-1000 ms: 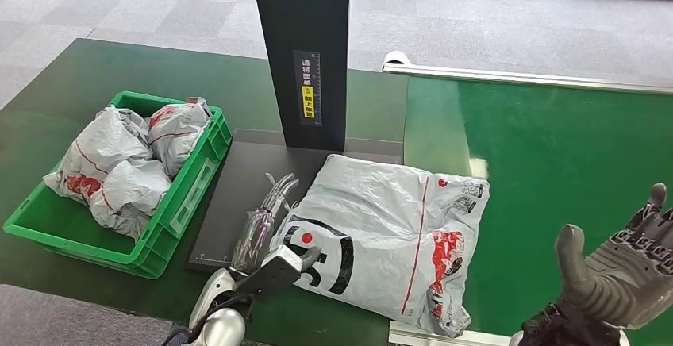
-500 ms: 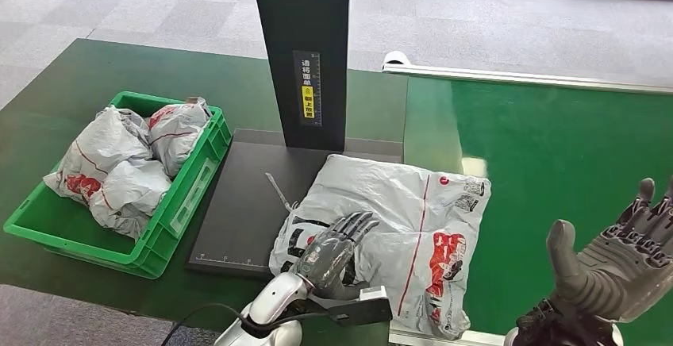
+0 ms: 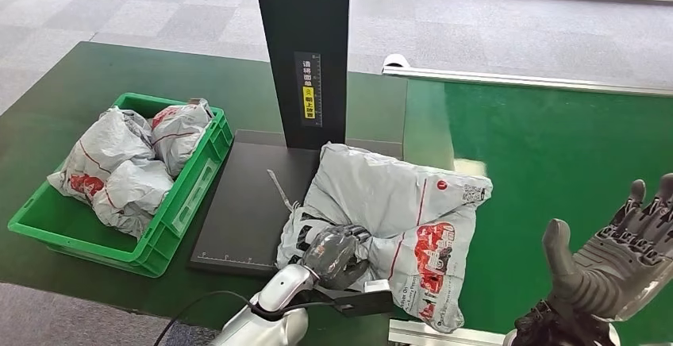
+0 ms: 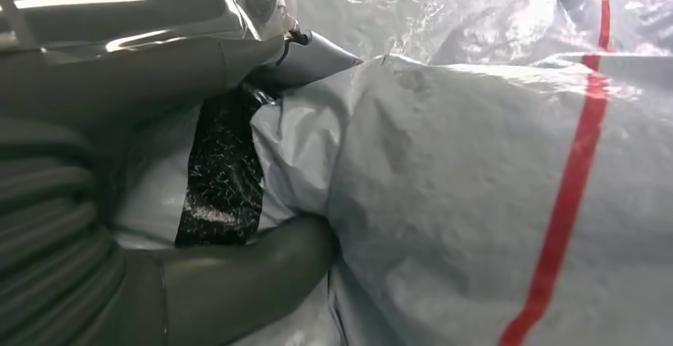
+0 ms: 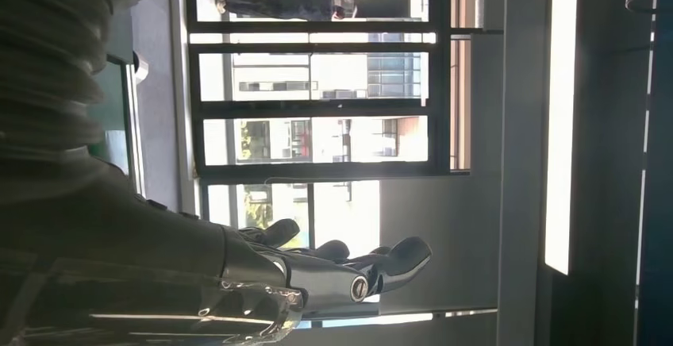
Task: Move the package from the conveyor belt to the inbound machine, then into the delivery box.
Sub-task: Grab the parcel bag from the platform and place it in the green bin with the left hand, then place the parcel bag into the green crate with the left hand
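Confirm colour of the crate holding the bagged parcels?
Green crate, seen best in the head view.

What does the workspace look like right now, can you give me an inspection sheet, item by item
Surface: dark green table, bright green conveyor belt beside it.
Job's things: grey package crumpled, lying partly on the black inbound machine plate, partly over the belt's edge; green delivery box holds several grey bags.
Clutter: nothing seen.
Hands: left hand grips the package's near edge; right hand raised, fingers spread, holding nothing.
Cables: thin black cable by the left arm.
Surroundings: grey tiled floor; windows in the right wrist view.
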You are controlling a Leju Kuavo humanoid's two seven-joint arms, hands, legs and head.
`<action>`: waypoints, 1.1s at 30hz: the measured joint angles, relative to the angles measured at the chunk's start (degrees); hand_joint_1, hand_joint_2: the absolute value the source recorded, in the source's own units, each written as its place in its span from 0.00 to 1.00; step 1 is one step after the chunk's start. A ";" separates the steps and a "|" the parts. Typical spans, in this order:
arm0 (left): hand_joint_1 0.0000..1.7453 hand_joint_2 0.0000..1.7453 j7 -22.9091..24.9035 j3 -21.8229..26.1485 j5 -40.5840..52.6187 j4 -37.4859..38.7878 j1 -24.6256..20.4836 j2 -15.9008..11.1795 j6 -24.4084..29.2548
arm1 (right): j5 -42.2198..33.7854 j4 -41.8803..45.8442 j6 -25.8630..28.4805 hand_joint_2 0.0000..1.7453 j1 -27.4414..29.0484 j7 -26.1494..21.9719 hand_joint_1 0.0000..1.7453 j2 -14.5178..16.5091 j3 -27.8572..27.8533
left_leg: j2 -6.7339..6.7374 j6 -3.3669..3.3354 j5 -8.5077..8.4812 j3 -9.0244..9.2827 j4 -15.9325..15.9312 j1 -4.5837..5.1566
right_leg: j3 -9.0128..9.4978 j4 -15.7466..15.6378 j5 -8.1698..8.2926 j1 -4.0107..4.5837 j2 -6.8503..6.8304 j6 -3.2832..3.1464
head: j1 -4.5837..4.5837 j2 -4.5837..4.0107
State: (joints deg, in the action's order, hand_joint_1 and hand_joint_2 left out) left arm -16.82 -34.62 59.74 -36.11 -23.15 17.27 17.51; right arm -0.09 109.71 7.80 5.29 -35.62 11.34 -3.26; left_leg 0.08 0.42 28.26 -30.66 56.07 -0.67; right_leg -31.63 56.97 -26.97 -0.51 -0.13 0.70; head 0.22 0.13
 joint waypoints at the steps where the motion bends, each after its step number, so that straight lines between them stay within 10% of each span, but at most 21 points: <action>1: 1.00 1.00 -0.34 0.31 -0.37 0.02 -0.04 0.03 -0.02 | 0.02 -0.04 0.00 1.00 0.00 0.10 0.00 0.00 0.00 | 0.00 0.00 0.00 0.03 0.00 0.00 | 0.03 0.00 0.00 0.00 0.00 0.00 | 0.00 0.00; 9: 1.00 1.00 -12.54 4.68 -15.18 -7.99 3.75 -0.67 -3.92 | -0.23 -0.56 0.45 1.00 -0.01 0.19 0.00 -0.08 -0.01 | 0.00 0.01 -0.02 -0.05 0.00 -0.01 | -0.15 0.04 -0.01 0.01 0.01 0.00 | 0.00 0.00; 19: 1.00 1.00 -18.86 6.65 -32.83 -49.63 14.75 -7.74 1.99 | -1.63 -0.95 2.47 1.00 1.02 -0.31 0.00 -0.17 -0.38 | 0.01 0.02 0.00 -0.44 0.00 -0.02 | -0.55 0.05 -0.04 0.03 0.01 -0.02 | 0.01 0.00; 28: 1.00 1.00 -19.39 15.31 -32.95 -67.35 18.59 -11.08 15.51 | -1.75 -0.82 3.05 1.00 3.06 -0.90 0.00 0.02 -0.90 | 0.02 0.03 0.00 -0.43 0.00 -0.03 | -0.53 0.04 -0.08 0.04 0.01 -0.07 | -0.01 0.00; 33: 1.00 1.00 -9.05 29.32 -24.84 -62.71 17.13 -12.22 20.14 | -1.49 -0.64 2.67 1.00 4.30 -0.90 0.00 0.16 -0.92 | 0.03 0.05 -0.01 -0.37 -0.01 -0.04 | -0.52 0.06 -0.08 0.05 0.00 -0.08 | -0.01 0.00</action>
State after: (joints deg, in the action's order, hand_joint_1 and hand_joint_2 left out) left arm -25.87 -5.30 34.90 -98.82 -6.02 5.06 37.64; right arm -1.57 109.07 10.48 9.59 -36.52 11.50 -4.18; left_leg 0.11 0.46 28.25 -31.03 56.06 -0.72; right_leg -32.16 57.04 -27.04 -0.46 -0.13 0.63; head 0.21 0.13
